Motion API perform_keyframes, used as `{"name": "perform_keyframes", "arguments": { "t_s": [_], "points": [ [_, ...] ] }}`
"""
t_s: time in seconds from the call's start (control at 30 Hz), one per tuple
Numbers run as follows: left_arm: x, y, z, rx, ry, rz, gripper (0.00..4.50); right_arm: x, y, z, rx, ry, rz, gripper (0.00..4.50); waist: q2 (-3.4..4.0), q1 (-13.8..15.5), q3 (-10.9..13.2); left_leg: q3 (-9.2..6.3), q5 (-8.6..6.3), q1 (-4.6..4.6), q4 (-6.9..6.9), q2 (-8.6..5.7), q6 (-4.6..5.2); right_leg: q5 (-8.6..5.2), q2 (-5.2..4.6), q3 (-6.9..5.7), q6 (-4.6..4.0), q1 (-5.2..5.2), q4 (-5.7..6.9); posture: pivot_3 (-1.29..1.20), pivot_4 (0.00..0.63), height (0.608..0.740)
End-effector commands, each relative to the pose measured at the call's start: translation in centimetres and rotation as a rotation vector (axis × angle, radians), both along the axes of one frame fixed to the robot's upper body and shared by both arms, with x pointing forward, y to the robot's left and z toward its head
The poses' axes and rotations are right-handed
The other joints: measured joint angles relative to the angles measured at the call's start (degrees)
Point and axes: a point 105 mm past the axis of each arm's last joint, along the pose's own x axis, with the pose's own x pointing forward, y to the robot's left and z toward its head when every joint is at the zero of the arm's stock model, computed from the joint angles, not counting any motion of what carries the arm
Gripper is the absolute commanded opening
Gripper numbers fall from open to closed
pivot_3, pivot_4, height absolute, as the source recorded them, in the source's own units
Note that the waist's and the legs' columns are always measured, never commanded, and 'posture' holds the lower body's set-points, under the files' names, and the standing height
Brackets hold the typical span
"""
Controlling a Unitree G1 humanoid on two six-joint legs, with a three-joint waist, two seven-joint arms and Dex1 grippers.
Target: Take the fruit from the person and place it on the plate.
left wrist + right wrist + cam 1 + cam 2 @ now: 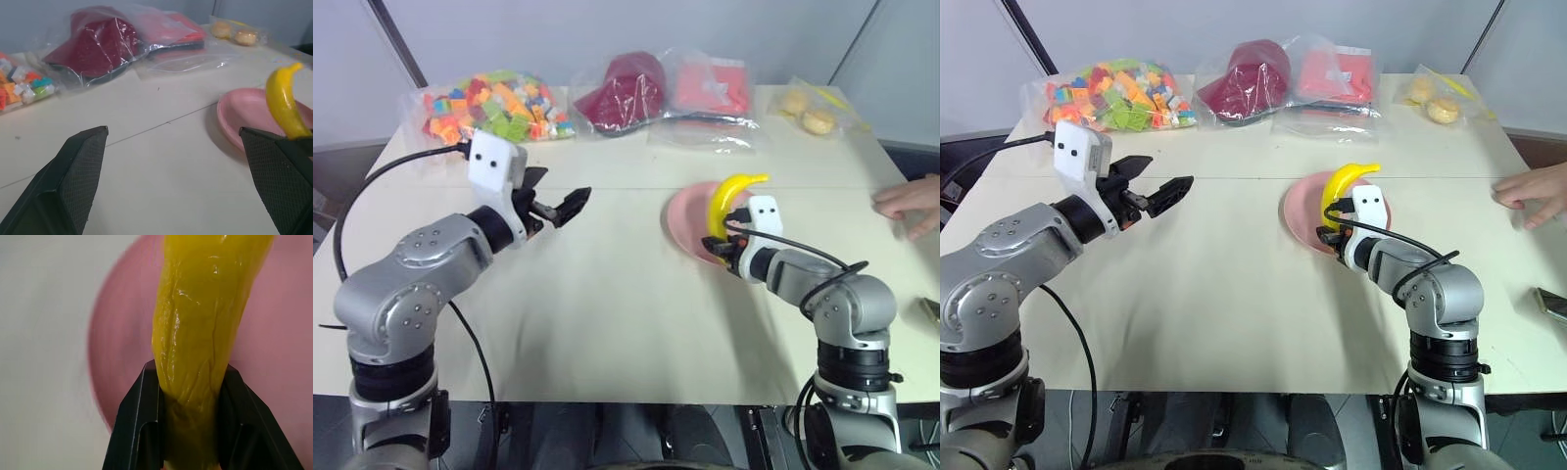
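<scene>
Yellow and wrinkle-skinned, the banana stands nearly upright in our right claw, which is clamped on its lower end; in the right wrist view the two black fingers press its sides while the pink plate lies right behind it. From the head views the fruit sits over the near right part of the plate, its curved tip reaching above the rim; we cannot tell whether its bottom end already touches the plate.

We judge it light, soft under the skin and a little slick, so a firm squeeze near the end could bruise it, and its long free length may swing or roll once let go. Laying it down along its curve should keep it from rocking off the shallow rim.

Our left claw hangs wide and empty over the bare worktop, well apart from the plate. The person's hand rests at the worktop's right edge, apart from our right arm. The bags of bricks, of red items and of buns lie along the far edge, leaving open room around the plate.
</scene>
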Motion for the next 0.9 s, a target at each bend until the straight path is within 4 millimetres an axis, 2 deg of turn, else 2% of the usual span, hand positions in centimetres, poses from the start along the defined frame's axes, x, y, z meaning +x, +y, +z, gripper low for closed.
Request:
{"name": "perform_keyframes", "arguments": {
  "t_s": [0.03,0.1,0.17,0.27,0.3,0.37,0.47,0.53,0.67,0.73,0.9],
  "points": [
    [-0.2,-0.2,1.1,-0.010,-0.056,-0.007,4.50,0.0,-0.1,1.3,-0.011,-0.056,-0.004,0.69,0.00,0.01,0.00,0.00,0.00,0.00,0.00,0.01,0.00,0.00,0.01,0.00,0.00,0.00,0.00,0.00,0.150,0.740],
    [-0.1,-0.2,1.1,-0.010,-0.056,-0.006,4.50,0.1,-0.1,1.2,-0.010,-0.059,-0.010,1.76,0.00,0.06,0.00,0.00,0.00,0.00,0.00,0.00,0.00,0.00,0.00,0.00,0.00,0.01,-0.01,0.00,0.150,0.740],
    [-0.1,-0.2,1.0,-0.011,-0.056,-0.006,4.50,0.1,0.0,1.3,-0.006,-0.064,-0.012,2.49,0.00,0.07,0.00,0.00,0.00,0.00,0.00,0.00,0.00,0.00,0.00,0.00,0.00,0.01,-0.01,0.00,0.150,0.740],
    [-0.1,-0.2,1.0,-0.013,-0.056,-0.005,4.50,0.2,0.0,1.7,-0.006,-0.076,-0.010,4.07,0.00,0.07,0.00,0.00,0.00,0.00,0.00,0.00,0.00,0.00,0.00,0.00,0.00,0.01,-0.01,0.00,0.150,0.740],
    [-0.1,-0.2,1.0,-0.013,-0.056,-0.005,4.50,0.2,-0.1,1.9,-0.006,-0.082,-0.008,4.44,0.00,0.07,0.00,0.00,0.00,0.00,0.00,0.00,0.00,0.00,0.00,0.00,0.00,0.01,-0.01,0.00,0.150,0.740],
    [-0.1,-0.2,0.9,-0.013,-0.055,-0.005,4.50,0.1,0.1,2.5,-0.011,-0.106,0.020,4.44,0.00,0.07,0.00,0.00,0.00,0.00,0.00,0.00,0.00,0.00,0.00,0.00,0.00,0.01,0.00,0.00,0.150,0.740],
    [-0.5,-0.2,0.8,0.002,-0.051,-0.028,4.50,-0.6,0.1,6.2,-0.043,-0.270,0.147,4.44,0.06,0.11,0.04,0.01,0.00,-0.01,0.00,-0.01,0.00,0.00,-0.01,0.00,0.00,0.01,-0.01,0.00,0.150,0.740],
    [-0.9,-0.4,0.8,0.013,-0.049,-0.060,4.50,-1.4,-0.8,8.7,-0.106,-0.379,0.223,4.44,0.06,0.18,0.04,0.01,-0.01,0.00,0.01,-0.03,0.01,0.00,-0.02,-0.01,0.00,0.04,-0.03,0.00,0.150,0.740],
    [-1.3,-0.6,0.8,0.011,-0.051,-0.097,4.50,-3.2,-2.5,11.9,-0.205,-0.499,0.344,4.44,0.04,0.34,0.05,0.00,-0.10,0.01,0.02,-0.01,0.18,0.00,0.00,-0.03,0.00,0.12,-0.10,0.00,0.150,0.740],
    [-1.4,-0.7,0.8,0.012,-0.048,-0.111,4.50,-4.3,-2.5,12.9,-0.223,-0.532,0.427,4.44,0.02,0.29,0.04,-0.01,-0.15,0.02,0.01,0.01,0.27,0.00,0.01,-0.04,0.00,0.14,-0.12,0.00,0.150,0.740],
    [-1.3,-0.6,0.8,-0.009,-0.036,-0.119,4.50,-6.0,-1.8,13.6,-0.199,-0.555,0.528,4.44,0.03,-0.02,0.04,0.01,-0.16,0.05,0.01,0.12,0.28,0.00,0.10,-0.01,0.00,0.15,-0.11,0.00,0.150,0.740]
  ]
}}
